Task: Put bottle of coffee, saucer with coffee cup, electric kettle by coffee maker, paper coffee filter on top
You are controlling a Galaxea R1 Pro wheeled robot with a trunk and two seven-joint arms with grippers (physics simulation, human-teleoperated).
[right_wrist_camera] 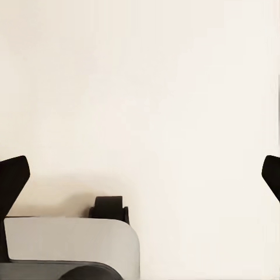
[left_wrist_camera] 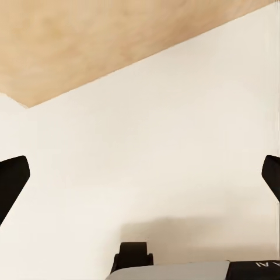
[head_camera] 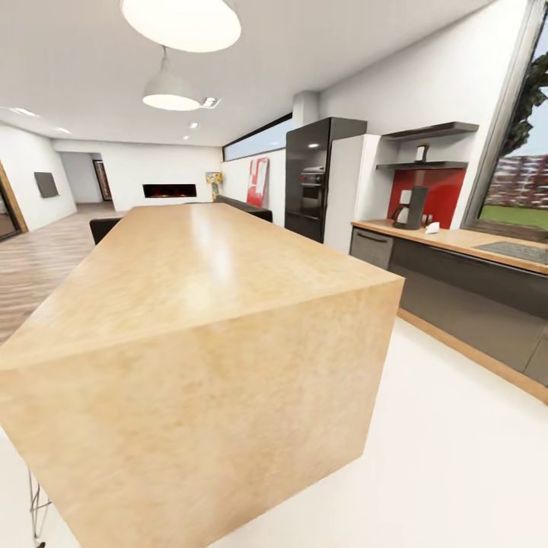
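Head view: blocky matte-wood island [head_camera: 198, 320], distant black coffee maker [head_camera: 412, 207] on light-wood countertop [head_camera: 457, 240]; both grippers [left_wrist_camera: 140, 181] [right_wrist_camera: 140, 181] spread, empty.

Your right gripper [right_wrist_camera: 140, 175] stands wide open, its two dark fingertips [right_wrist_camera: 13, 181] far apart with nothing between them. Past the fingertips you look down on a plain cream floor [right_wrist_camera: 151, 87], bare and evenly lit. Closer to you than the fingertips sits a rounded grey part of the robot's base [right_wrist_camera: 70, 245], with a small black wheel [right_wrist_camera: 109, 208] poking out just beyond its edge and resting on the floor.
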